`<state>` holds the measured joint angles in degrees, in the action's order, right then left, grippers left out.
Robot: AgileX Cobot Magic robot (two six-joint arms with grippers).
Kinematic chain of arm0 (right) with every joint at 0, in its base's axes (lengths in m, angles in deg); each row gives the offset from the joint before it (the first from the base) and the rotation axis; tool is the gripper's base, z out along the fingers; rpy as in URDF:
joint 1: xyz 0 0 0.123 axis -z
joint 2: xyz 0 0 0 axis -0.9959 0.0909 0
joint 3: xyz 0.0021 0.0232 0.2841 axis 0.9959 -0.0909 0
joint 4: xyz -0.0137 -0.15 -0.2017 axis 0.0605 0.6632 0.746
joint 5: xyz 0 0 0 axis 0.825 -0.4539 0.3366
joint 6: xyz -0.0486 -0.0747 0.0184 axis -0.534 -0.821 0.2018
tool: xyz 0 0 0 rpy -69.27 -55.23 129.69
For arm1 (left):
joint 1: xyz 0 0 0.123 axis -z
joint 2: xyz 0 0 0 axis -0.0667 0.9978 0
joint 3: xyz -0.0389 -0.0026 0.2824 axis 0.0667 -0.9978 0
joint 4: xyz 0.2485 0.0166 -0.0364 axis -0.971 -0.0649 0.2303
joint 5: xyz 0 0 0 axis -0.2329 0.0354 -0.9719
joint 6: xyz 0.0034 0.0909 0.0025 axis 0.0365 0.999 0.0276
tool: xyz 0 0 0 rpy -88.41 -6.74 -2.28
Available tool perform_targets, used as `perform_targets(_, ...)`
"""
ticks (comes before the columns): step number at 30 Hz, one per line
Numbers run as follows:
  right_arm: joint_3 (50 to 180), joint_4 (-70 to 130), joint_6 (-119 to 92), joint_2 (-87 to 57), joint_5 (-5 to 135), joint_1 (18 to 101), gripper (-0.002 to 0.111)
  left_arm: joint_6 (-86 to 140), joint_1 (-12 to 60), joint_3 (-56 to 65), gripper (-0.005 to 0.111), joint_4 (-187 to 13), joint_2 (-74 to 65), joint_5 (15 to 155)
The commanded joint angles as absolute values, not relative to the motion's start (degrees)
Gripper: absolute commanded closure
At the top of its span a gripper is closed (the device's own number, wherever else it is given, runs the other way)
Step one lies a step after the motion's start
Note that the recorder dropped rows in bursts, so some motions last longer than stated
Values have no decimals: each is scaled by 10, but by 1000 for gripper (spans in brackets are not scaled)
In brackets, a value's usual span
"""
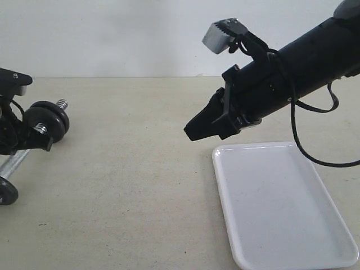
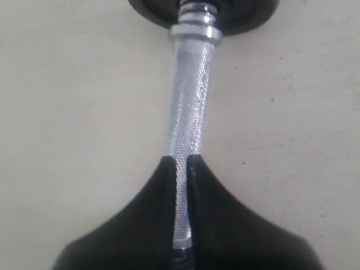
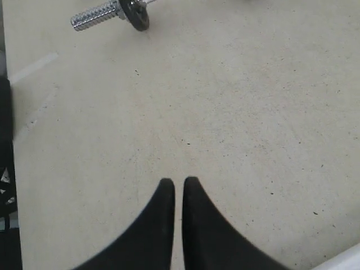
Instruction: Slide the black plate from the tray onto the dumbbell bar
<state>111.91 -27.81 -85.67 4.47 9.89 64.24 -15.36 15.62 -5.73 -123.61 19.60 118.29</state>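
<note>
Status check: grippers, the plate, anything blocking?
Left gripper shut, empty, above the bar. Right gripper shut, empty, above the table beside the tray. No plate on tray; black plates sit on the bar. Nothing in the way.

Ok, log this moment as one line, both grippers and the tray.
left gripper: shut, empty, above dumbbell bar | right gripper: shut, empty, above table | tray: no plate visible

Bright, even, diffuse light — only faint, soft shadows on the table. Mild sheen across the tray near the right gripper. Crisp glints on the dumbbell bar ahead of the left gripper; near-lens black fingers slightly soft, detail lost.
</note>
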Motion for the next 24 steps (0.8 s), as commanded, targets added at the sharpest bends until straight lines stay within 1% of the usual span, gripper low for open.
perform_targets(1,1119,-277,-855,19,69,643,107,-162,119,-57,102,-1246,227,1172)
perform_targets(3,1119,-277,-855,12,67,643,109,-162,104,-56,92,-1264,227,1171)
perform_targets(4,1119,-277,-855,11,65,643,109,-162,96,-56,74,-1282,227,1162)
perform_targets(5,1119,-277,-855,11,65,643,109,-162,95,-56,63,-1286,227,1158)
perform_targets(6,1119,-277,-855,11,62,643,109,-162,95,-56,36,-1309,227,1146)
perform_targets(7,1119,-277,-855,11,61,643,109,-162,95,-56,29,-1319,228,1138)
perform_targets(9,1119,-277,-854,11,50,643,109,-178,86,-55,33,-1356,235,1111)
perform_targets(10,1119,-277,-852,11,45,643,109,-183,73,-52,40,-1368,247,1091)
perform_targets(11,1119,-277,-850,11,38,643,109,-183,58,-46,41,-1374,267,1077)
perform_targets(14,1119,-277,-850,10,9,643,109,-183,18,-9,41,-1386,319,1102)
perform_targets(17,1119,-279,-855,10,-5,643,109,-152,-15,49,41,-1411,363,1187)
perform_targets(19,1119,-280,-856,10,14,643,109,-156,-30,62,41,-1393,375,1173)
perform_targets(20,1119,-280,-857,10,15,643,109,-156,-37,63,47,-1391,381,1161)
perform_targets(22,1119,-280,-859,10,16,643,109,-156,-43,63,64,-1384,388,1161)
perform_targets(24,1119,-280,-863,10,20,643,109,-155,-49,63,92,-1374,393,1161)
